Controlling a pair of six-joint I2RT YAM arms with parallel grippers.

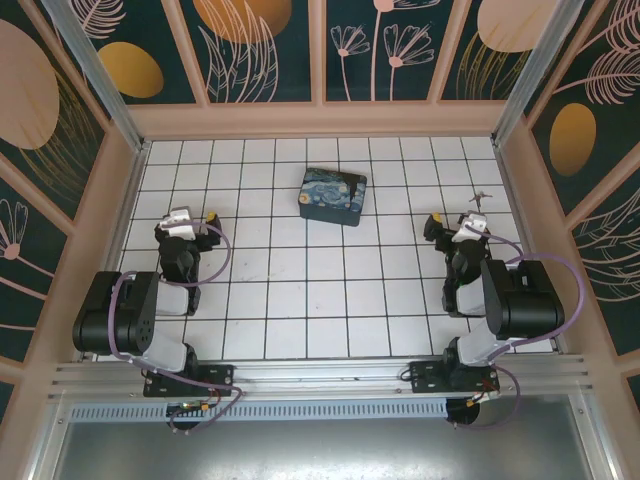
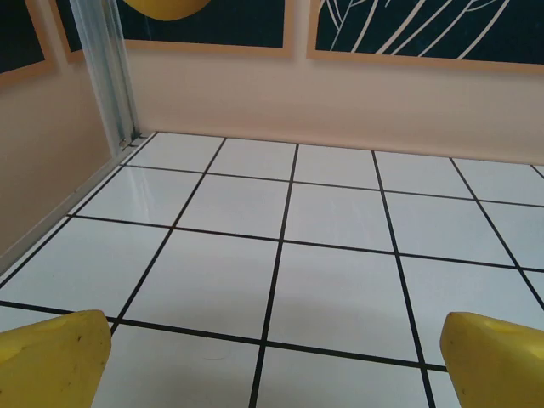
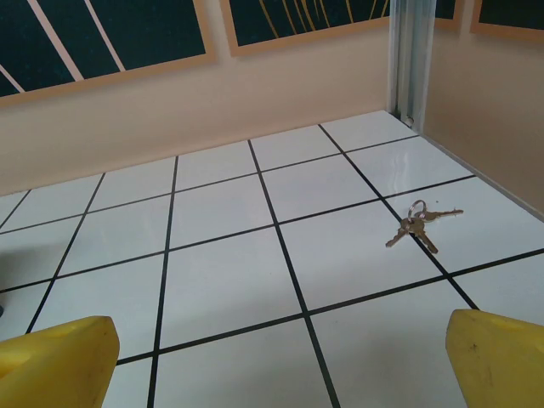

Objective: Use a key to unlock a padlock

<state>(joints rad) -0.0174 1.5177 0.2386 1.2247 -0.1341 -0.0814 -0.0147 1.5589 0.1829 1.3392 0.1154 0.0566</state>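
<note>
The key (image 3: pixel 416 224) lies on a small ring with two others, flat on the white tiles near the right wall. From above the key (image 1: pixel 481 197) is a thin sliver just beyond my right gripper (image 1: pixel 453 222). My right gripper (image 3: pixel 272 361) stands open, its yellow fingertips (image 3: pixel 55 357) wide apart over bare tile, short of the keys and to their left. My left gripper (image 1: pixel 193 220) sits at the left side of the floor. That left gripper (image 2: pixel 272 357) is open too, with nothing between its yellow pads (image 2: pixel 51 357). The padlock is out of view.
A blue-and-yellow Starry Night tin (image 1: pixel 333 195) rests at the back middle of the tiled floor (image 1: pixel 320 290). Peach walls close in the left, back and right sides. A metal post (image 3: pixel 405 59) stands in the far right corner.
</note>
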